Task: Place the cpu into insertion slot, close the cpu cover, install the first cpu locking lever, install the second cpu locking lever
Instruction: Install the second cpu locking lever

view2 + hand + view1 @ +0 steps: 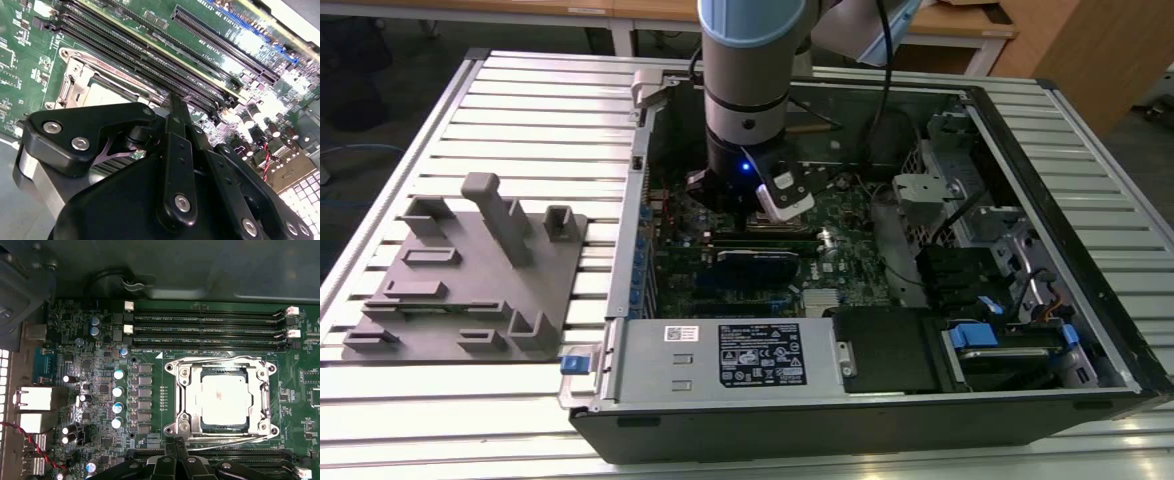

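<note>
While the slatted metal table [520,110] carries everything in the exterior view, one open black computer case [1067,250] lies on it with one grey moulded fixture block [467,270] set apart toward the exterior view's left. One robot arm [747,70], a smooth cylinder in grey and pale blue, reaches straight down into the case. One green motherboard [100,340] lies flat inside, matte and densely populated; in the first wrist view several long black memory slots [205,330], some with white end clips, run beside the socket, and a cluster of small silver-topped cylindrical capacitors [118,399] stands nearby. A white label [761,355] with print too small to read sits on the silver power-supply housing. One insertion slot [176,405], square with a bright metal rim, holds the cpu [223,398], a flat square chip with a dull pale-metal top, seated in its centre. The cpu cover [262,400], a thin silver frame, lies down around the chip, with thin wire levers along two sides. The gripper [172,102], black and hinged, hangs just beside the socket with its fingers brought together and nothing between them.
</note>
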You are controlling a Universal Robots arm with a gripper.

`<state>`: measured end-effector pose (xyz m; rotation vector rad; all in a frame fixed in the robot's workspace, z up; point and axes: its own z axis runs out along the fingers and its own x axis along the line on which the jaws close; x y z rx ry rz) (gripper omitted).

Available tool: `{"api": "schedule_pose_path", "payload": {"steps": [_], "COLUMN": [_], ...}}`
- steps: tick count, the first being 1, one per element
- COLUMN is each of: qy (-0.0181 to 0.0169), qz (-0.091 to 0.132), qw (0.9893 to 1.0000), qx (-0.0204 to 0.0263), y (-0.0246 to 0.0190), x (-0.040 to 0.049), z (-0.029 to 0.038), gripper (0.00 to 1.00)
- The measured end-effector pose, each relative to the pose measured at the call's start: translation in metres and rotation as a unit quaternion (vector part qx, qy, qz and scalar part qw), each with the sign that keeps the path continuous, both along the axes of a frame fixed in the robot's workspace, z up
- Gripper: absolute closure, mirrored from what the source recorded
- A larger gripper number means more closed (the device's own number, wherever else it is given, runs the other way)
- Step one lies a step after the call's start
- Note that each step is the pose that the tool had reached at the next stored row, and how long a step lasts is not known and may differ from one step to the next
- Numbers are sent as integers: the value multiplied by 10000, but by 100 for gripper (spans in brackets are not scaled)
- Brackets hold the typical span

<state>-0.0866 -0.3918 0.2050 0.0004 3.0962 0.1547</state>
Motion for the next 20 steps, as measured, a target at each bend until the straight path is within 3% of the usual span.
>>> {"api": "schedule_pose_path", "payload": {"steps": [8,20], "qy": [0,-3], "qz": [-4,-187], "qw": [9999,9997], "qx": [143,147], "y": [-6,-11], "x": [-12,1], "z": [-30,-33], "gripper": [90,90]}}
